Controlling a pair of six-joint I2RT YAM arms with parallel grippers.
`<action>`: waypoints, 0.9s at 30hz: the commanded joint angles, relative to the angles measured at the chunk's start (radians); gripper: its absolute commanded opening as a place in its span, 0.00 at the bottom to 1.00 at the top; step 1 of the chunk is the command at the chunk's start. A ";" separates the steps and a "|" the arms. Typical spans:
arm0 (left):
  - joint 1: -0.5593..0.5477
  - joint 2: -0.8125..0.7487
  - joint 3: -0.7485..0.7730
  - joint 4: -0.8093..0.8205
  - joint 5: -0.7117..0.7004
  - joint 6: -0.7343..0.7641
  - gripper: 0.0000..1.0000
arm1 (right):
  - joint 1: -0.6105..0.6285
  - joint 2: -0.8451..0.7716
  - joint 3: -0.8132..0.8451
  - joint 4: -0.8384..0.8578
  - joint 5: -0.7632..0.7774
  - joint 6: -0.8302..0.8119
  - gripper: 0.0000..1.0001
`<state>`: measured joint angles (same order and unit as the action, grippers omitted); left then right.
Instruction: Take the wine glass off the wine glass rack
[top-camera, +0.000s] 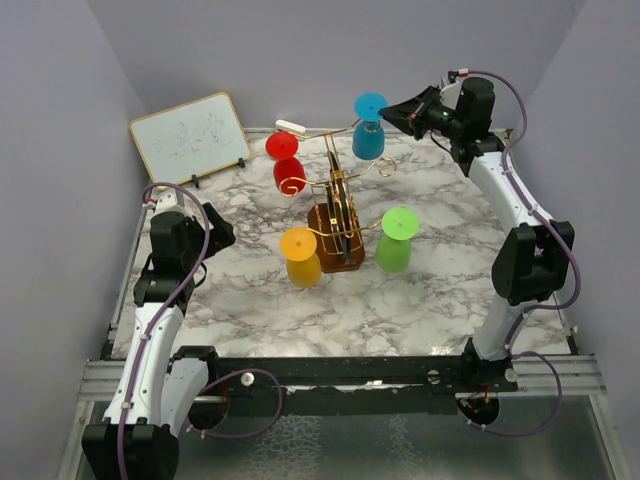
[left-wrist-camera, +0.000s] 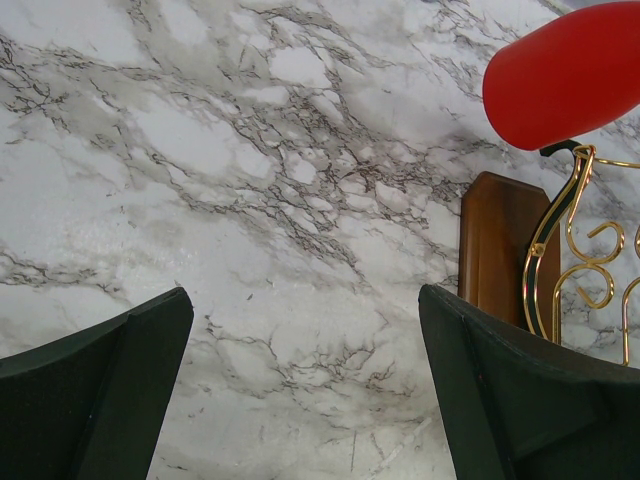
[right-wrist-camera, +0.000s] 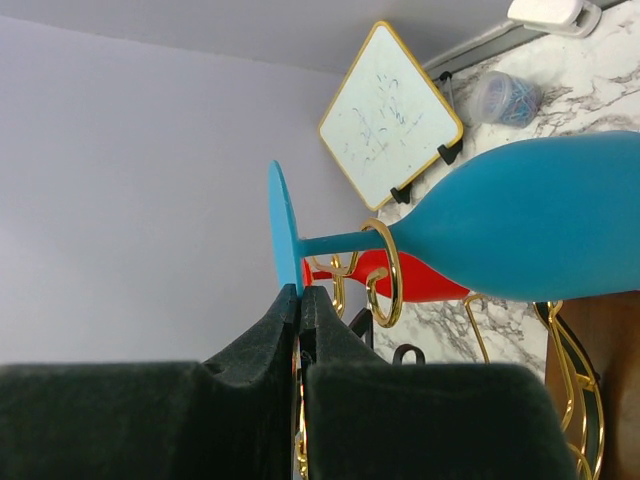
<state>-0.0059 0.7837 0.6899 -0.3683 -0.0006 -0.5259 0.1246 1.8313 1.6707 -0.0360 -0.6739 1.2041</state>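
Right gripper (right-wrist-camera: 300, 295) is clenched on the foot rim of the blue wine glass (right-wrist-camera: 520, 235), hung by its stem in a scroll at 1 o'clock on the wine glass rack (top-camera: 336, 218); I'd slide it outward. Left gripper (left-wrist-camera: 305, 300) hangs released at 9 o'clock above the table (left-wrist-camera: 200, 150).

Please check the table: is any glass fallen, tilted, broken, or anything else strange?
Nothing stands out. The red glass, blue glass, orange glass and green glass all hang bowl-down on the wine glass rack, which stands upright on the marble table. No spill or breakage shows.
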 joint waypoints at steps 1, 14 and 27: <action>0.003 -0.001 0.017 0.016 0.006 -0.007 0.99 | 0.019 0.012 0.042 -0.046 -0.016 -0.069 0.01; 0.002 -0.004 0.016 0.020 0.013 -0.005 0.99 | 0.044 -0.090 -0.042 -0.137 -0.052 -0.205 0.01; 0.002 -0.011 0.014 0.030 0.034 0.000 0.98 | 0.044 -0.253 -0.160 -0.232 -0.046 -0.331 0.01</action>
<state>-0.0059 0.7837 0.6899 -0.3676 0.0010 -0.5262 0.1631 1.6646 1.5478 -0.2161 -0.7208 0.9520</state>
